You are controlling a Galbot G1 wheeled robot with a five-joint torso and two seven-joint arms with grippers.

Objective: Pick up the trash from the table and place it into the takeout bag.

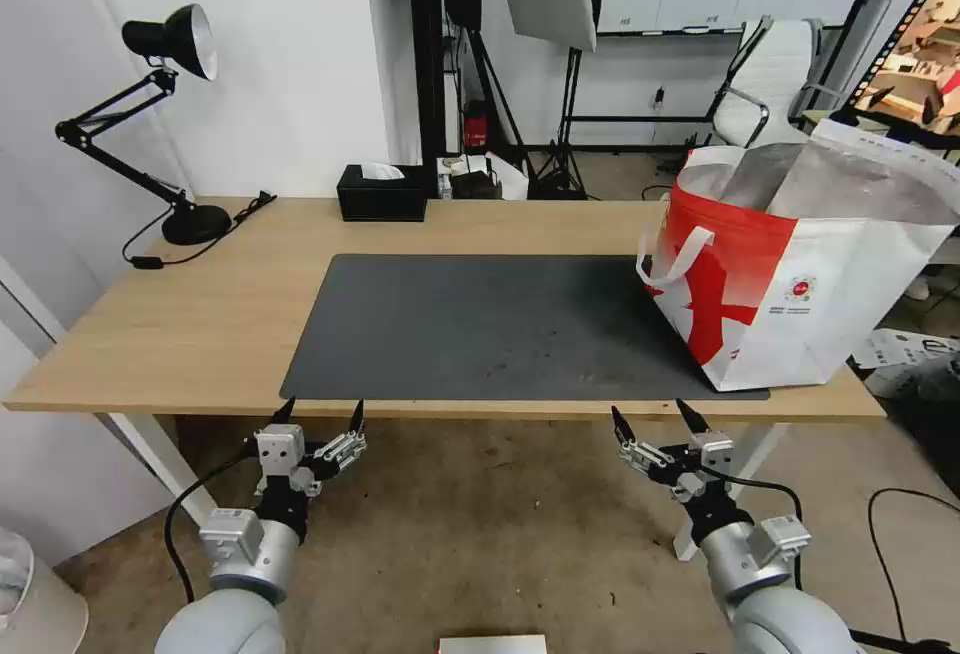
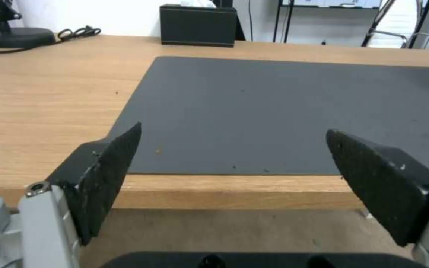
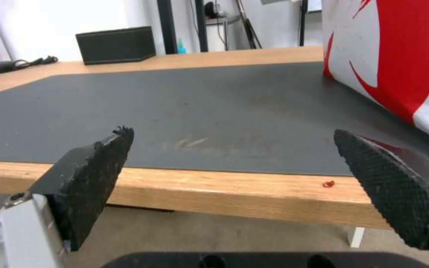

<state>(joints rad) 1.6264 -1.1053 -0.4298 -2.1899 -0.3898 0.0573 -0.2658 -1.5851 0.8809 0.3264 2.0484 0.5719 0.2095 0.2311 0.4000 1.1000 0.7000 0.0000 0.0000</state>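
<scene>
The takeout bag (image 1: 800,274) stands upright at the right end of the table (image 1: 200,314), its red-and-white side partly on the dark grey mat (image 1: 500,329), its foil-lined mouth open. The bag's side (image 3: 398,56) looms close in the right wrist view. No trash lies on the mat or wood, apart from a tiny red scrap (image 3: 329,184) near the front edge. My left gripper (image 1: 322,414) hangs open just in front of the table's front edge on the left. My right gripper (image 1: 655,419) hangs open in front of the front edge, near the bag. Both hold nothing.
A black tissue box (image 1: 382,194) sits at the table's back edge. A black desk lamp (image 1: 150,114) with its cable stands at the back left corner. Behind the table are light stands and a white office chair (image 1: 770,79). Bare floor lies under my arms.
</scene>
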